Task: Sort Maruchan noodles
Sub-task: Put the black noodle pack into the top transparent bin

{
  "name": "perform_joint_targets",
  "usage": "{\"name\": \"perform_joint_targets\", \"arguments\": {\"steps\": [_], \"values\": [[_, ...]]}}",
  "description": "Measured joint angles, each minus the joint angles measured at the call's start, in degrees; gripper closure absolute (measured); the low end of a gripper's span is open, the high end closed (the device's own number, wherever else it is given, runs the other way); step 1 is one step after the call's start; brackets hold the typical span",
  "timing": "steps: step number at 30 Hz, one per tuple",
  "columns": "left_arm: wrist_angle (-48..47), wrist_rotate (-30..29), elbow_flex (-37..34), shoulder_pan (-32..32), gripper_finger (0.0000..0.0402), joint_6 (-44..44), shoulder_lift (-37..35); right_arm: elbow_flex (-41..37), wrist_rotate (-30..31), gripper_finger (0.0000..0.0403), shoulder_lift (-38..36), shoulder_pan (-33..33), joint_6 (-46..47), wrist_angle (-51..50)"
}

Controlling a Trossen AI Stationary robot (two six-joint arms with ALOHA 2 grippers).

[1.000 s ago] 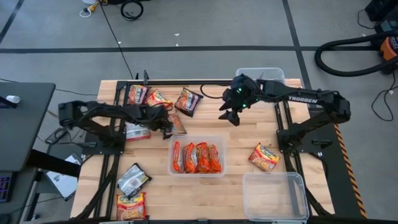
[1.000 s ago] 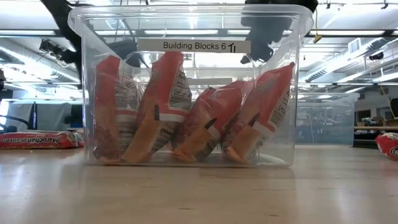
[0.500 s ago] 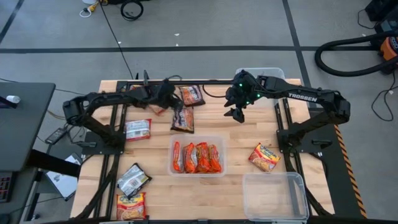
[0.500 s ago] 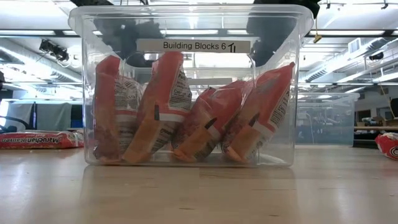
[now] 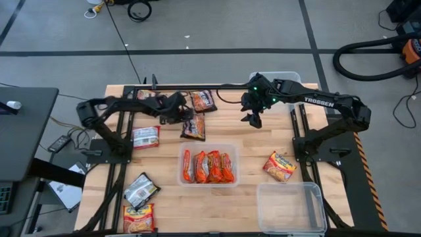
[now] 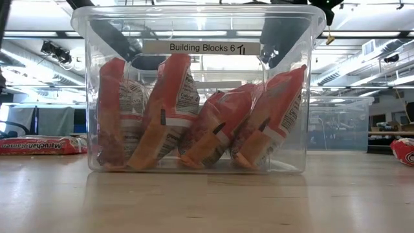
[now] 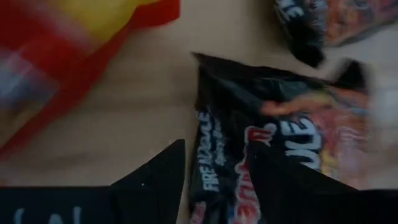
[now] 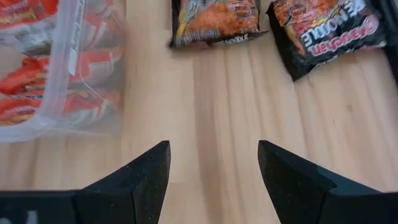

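Observation:
Maruchan noodles packets lie scattered on the wooden table. A dark packet (image 5: 193,128) lies flat just beyond the clear middle bin (image 5: 233,164), which holds several orange-red packets (image 6: 194,123) standing on edge. A second dark packet (image 5: 202,100) lies farther back. My left gripper (image 5: 187,116) is open over the nearer dark packet's end (image 7: 217,155); one finger is over the wrapper and the other over bare wood. My right gripper (image 5: 253,119) hangs open above bare wood (image 8: 211,124), right of both dark packets. My left gripper comes slanting down from the table's left at the nearer dark packet's end (image 7: 214,168). One finger (image 7: 292,186) covers part of the wrapper. I cannot tell whether it touches the packet, which lies on the table.
A yellow-red packet (image 7: 62,50) lies near the left gripper. Other packets lie at the left (image 5: 145,136), near left (image 5: 141,191) (image 5: 138,217) and right (image 5: 279,166). An empty clear bin (image 5: 289,207) stands near right, and another (image 5: 276,79) far right.
My left gripper has swung from beside the nearer dark packet toward the far edge, then come back right over that packet. The packet now lies mostly in view. The farther dark packet has slid a little toward the far edge and turned. My right gripper has shifted slightly right and rolled.

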Motion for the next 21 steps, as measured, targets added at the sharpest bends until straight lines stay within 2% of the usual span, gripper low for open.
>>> {"name": "perform_joint_targets", "arguments": {"steps": [4, 7, 11, 15, 21], "values": [[13.24, 1.23, 0.13, 0.39, 0.0224, 3.6, 6.25, -0.07, 1.0, 0.0155, 0.0, -0.16, -1.63, 0.07], [27.59, 2.94, 1.18, -1.1, 0.0224, 7.09, 9.81, -0.07, 1.01, 0.0155, 0.0, -0.28, -1.65, -0.22], [38.94, 6.2, 6.54, -4.45, 0.0233, 17.48, 11.24, -0.07, 0.74, 0.0155, 0.0, -0.31, -1.74, -0.23], [36.62, 12.49, 13.57, -7.54, 0.0244, 27.54, 11.74, -0.07, 0.73, 0.0155, 0.57, -0.29, -1.74, 0.5], [23.93, 15.06, 21.44, -7.48, 0.0251, 30.09, 7.44, -0.03, 0.81, 0.0155, 5.98, 0.18, -1.39, 4.72]]}}
